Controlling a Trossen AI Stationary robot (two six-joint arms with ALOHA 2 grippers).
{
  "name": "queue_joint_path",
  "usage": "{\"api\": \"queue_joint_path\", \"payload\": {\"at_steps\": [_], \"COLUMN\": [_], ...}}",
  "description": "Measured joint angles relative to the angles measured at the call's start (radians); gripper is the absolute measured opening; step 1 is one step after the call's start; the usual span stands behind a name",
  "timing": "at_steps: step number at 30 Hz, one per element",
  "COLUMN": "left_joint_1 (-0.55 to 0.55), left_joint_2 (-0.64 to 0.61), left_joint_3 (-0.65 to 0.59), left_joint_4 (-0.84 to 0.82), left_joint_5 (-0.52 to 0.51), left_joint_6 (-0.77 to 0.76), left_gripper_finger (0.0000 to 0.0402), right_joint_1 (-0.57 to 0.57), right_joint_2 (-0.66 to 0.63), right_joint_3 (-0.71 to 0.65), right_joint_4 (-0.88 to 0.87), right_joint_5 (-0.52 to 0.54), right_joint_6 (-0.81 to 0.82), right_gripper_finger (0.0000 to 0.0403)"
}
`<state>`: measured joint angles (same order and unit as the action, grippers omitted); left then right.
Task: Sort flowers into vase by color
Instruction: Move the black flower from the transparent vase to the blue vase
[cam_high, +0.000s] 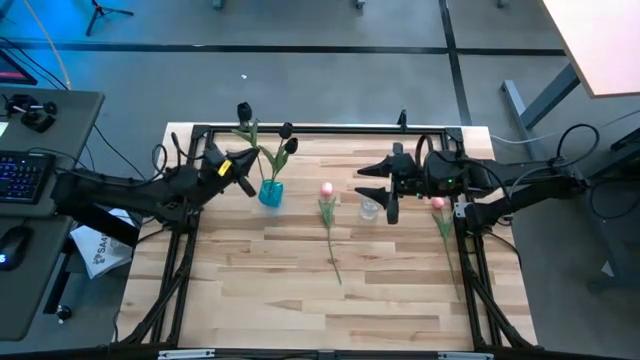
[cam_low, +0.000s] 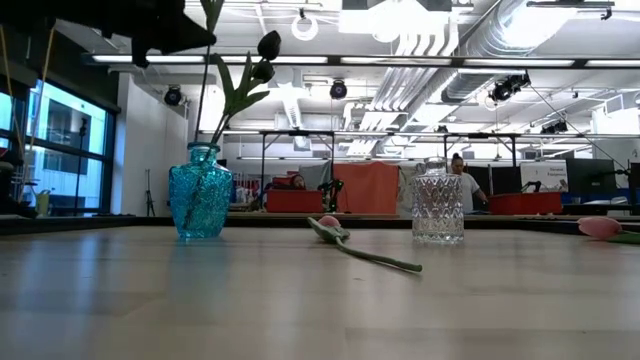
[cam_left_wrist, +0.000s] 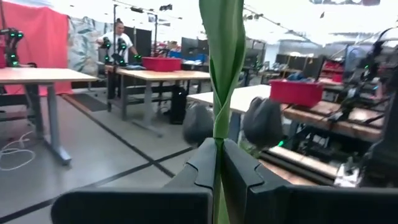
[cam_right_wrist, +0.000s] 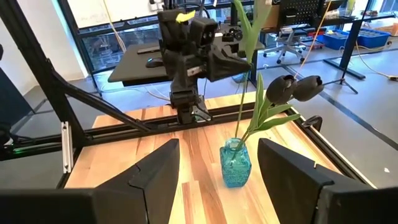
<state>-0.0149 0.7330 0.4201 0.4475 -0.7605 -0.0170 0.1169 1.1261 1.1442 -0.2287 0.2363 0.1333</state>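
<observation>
Three dark-headed tulips (cam_right_wrist: 292, 87) stand with their stems in the blue vase (cam_high: 270, 192) at the table's far left. My left gripper (cam_left_wrist: 219, 162) is above the vase and shut on the green stem (cam_left_wrist: 224, 56) of one of them. Two pink tulips lie flat on the table, one in the middle (cam_high: 326, 189) and one near the right edge (cam_high: 437, 204). A clear glass vase (cam_high: 370, 208) stands between them. My right gripper (cam_high: 381, 192) is open and empty high above the clear vase, facing the blue vase (cam_right_wrist: 236, 163). My left gripper pinches the green stem (cam_left_wrist: 219, 134) between its two fingers, well above the blue vase's mouth. The fingers come about level from the table's left and lie across the stem. The stem runs upright through the hold, and its upper part (cam_right_wrist: 244, 28) stands free above the fingers.
A black frame rail (cam_high: 330, 129) runs along the table's far edge, with side rails at left and right. The near half of the wooden table (cam_high: 320, 310) holds only the two pink tulips' stem ends. Beyond the table are workbenches and a person (cam_low: 458, 180).
</observation>
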Motion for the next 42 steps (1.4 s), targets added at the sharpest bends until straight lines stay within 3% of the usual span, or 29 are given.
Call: {"api": "queue_joint_path", "payload": {"at_steps": [7,13,19,24,34,42], "left_joint_1": [0.022,0.021,0.021,0.021,0.02,0.02], "left_joint_2": [0.026,0.043,0.044,0.035,-0.035,-0.09], "left_joint_3": [-0.037,-0.038,-0.038,-0.038,-0.038,-0.038], "left_joint_4": [-0.016,0.021,-0.044,-0.046,-0.163,-0.281], "left_joint_5": [0.011,0.065,0.025,0.055,0.106,0.24], "left_joint_6": [-0.136,-0.138,-0.172,-0.194,-0.271,-0.367], "left_gripper_finger": [0.0,0.0,0.0009,0.0052,0.0176,0.0221], "right_joint_1": [0.0,0.0,0.0,0.001,0.002,0.001], "right_joint_2": [0.0,-0.001,-0.001,-0.009,-0.058,-0.068], "right_joint_3": [0.0,0.0,0.0,-0.001,-0.001,-0.001], "right_joint_4": [0.001,0.001,0.001,0.001,0.001,0.0], "right_joint_5": [0.0,0.0,0.0,0.0,0.001,0.0], "right_joint_6": [0.0,0.0,0.0,-0.003,-0.003,-0.001], "right_gripper_finger": [0.0211,0.0211,0.0211,0.0211,0.0211,0.0211]}}
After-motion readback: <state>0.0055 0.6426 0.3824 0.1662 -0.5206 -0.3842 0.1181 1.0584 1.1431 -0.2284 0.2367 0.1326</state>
